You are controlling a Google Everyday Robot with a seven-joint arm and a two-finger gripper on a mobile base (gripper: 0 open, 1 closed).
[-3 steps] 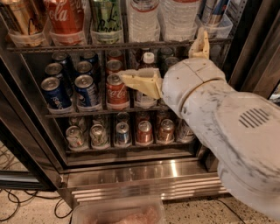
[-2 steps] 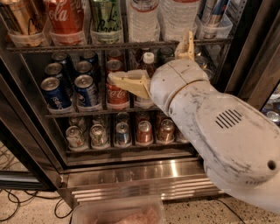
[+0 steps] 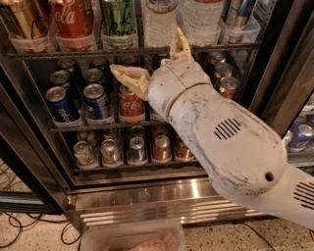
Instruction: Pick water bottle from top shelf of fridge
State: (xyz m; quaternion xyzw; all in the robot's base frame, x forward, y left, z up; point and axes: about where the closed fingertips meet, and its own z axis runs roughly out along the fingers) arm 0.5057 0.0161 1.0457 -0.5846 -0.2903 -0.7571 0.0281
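White, scuffed plastic covers the arm [image 3: 230, 142], which fills the centre and the right of the frame. It hides much of the middle rack and part of the lower one. Its shape is thick and rounded, with dark vent slits.

The gripper [image 3: 145, 49] is at the upper centre, in front of the fridge [image 3: 277, 73]. Its jaws are spread wide and hold nothing. One beige finger [image 3: 128, 77] points left, before the cans of the middle rack. The other stands upright, with its tip before the edge of the top shelf [image 3: 73, 52].

On this dark wire shelf, clear plastic trays carry a gold can [image 3: 22, 19], a red Coca-Cola can [image 3: 73, 17] and a green can [image 3: 119, 22] at the upper left. Right of the green can stands the water bottle [image 3: 158, 24], at the top centre of the frame, just left of the upright finger. It is clear and ribbed, and its white label is cut by the top edge. A wider bottle [image 3: 201, 19] is beside it on the right, then a blue and silver can [image 3: 239, 14].

Below, blue Pepsi cans [image 3: 61, 105] and a short Coca-Cola can [image 3: 131, 104] stand on the middle rack, and more short cans [image 3: 137, 149] on the lower one. A shiny steel grille [image 3: 147, 198] closes the base. Black cables [image 3: 14, 228] lie on the speckled floor at the lower left.
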